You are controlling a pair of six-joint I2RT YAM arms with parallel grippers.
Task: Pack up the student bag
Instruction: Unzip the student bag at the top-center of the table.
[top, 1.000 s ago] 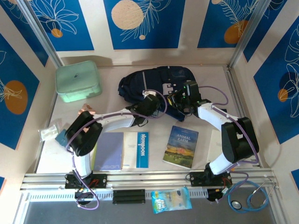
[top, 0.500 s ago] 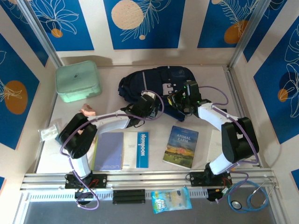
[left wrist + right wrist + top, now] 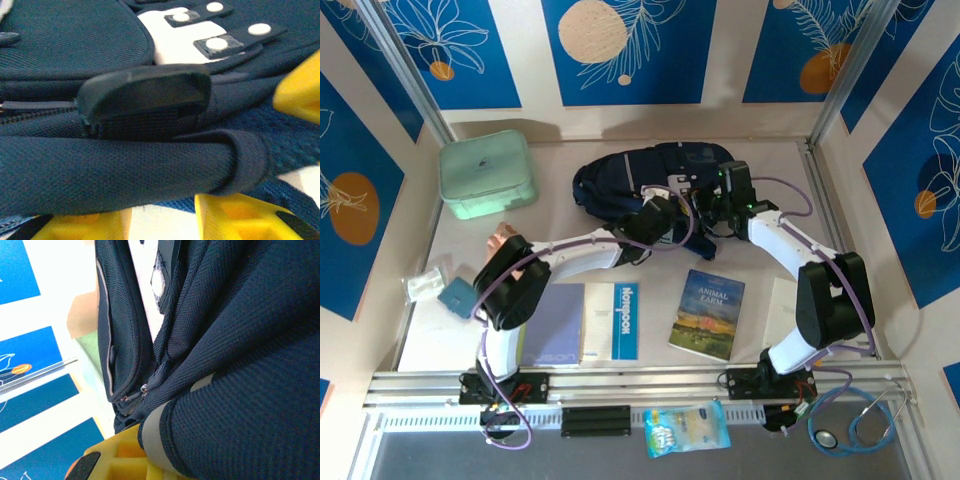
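Note:
The student bag (image 3: 650, 175), dark navy with white patches, lies at the back middle of the table. My left gripper (image 3: 660, 214) sits at its near edge. In the left wrist view its yellow fingers (image 3: 240, 215) stand apart, pale table showing between them. A padded navy strap (image 3: 125, 165) lies across just beyond them, so the left gripper (image 3: 162, 222) is open. My right gripper (image 3: 713, 205) is at the bag's right side. In the right wrist view it (image 3: 150, 460) is shut on bag fabric (image 3: 240, 390) with a pale trim; one finger is hidden.
A mint green lidded box (image 3: 488, 175) stands back left. A purple notebook (image 3: 553, 325), a blue-white book (image 3: 625, 320) and the Animal Farm book (image 3: 708, 313) lie in front. Small items (image 3: 425, 287) rest at the left. A snack packet (image 3: 686, 428) and a stethoscope (image 3: 850, 420) lie by the rail.
My left gripper has opened and slid right, further along the bag's near edge. My right gripper has moved slightly back with the fabric, and the bag has shifted.

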